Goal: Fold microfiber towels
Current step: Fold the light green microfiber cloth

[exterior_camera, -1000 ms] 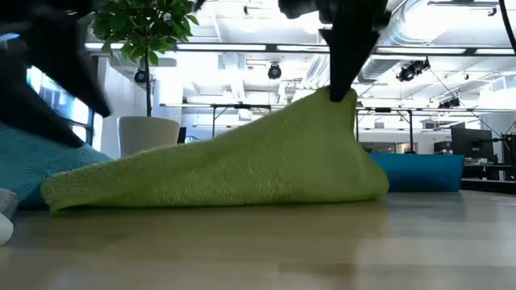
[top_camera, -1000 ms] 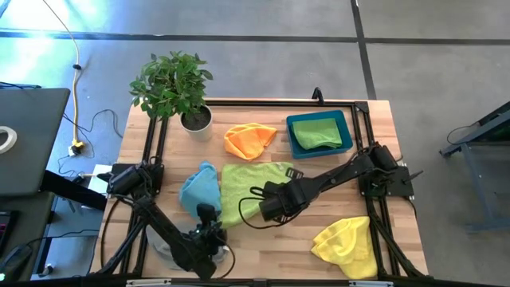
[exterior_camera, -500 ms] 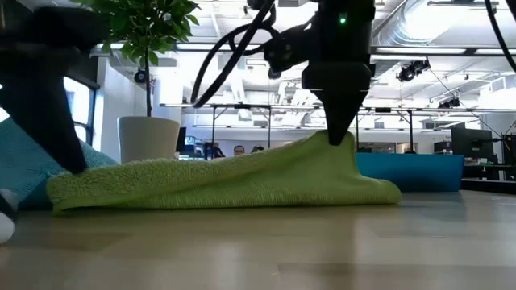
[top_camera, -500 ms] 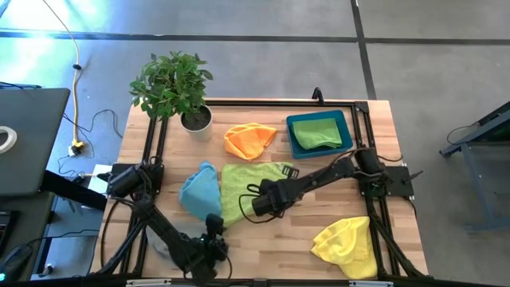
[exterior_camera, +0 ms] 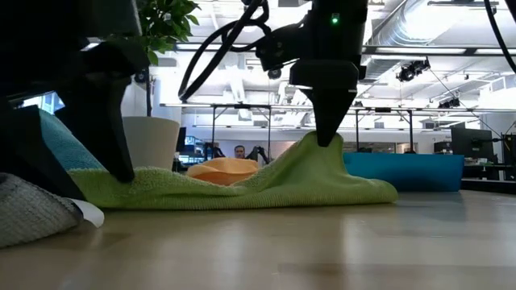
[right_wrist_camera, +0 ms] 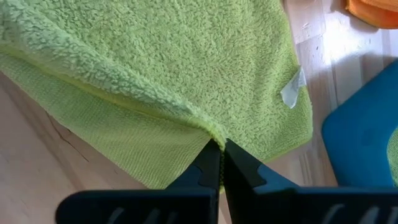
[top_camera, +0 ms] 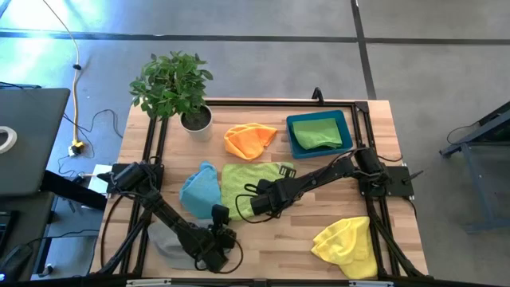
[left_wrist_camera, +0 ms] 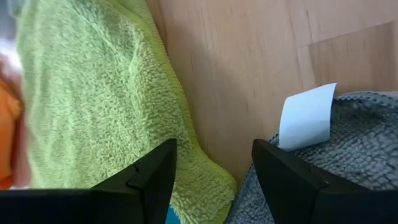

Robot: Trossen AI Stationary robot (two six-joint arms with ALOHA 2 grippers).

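Tenting at its pinched fold, lime green towel in right gripper jaws.

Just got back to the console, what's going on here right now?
The right gripper is shut on an edge of the lime towel mid-table, holding it a little off the wood. The left gripper is open and low at the towel's near corner, beside the grey towel. Blue, orange and yellow towels lie loose; a green one sits in the bin.
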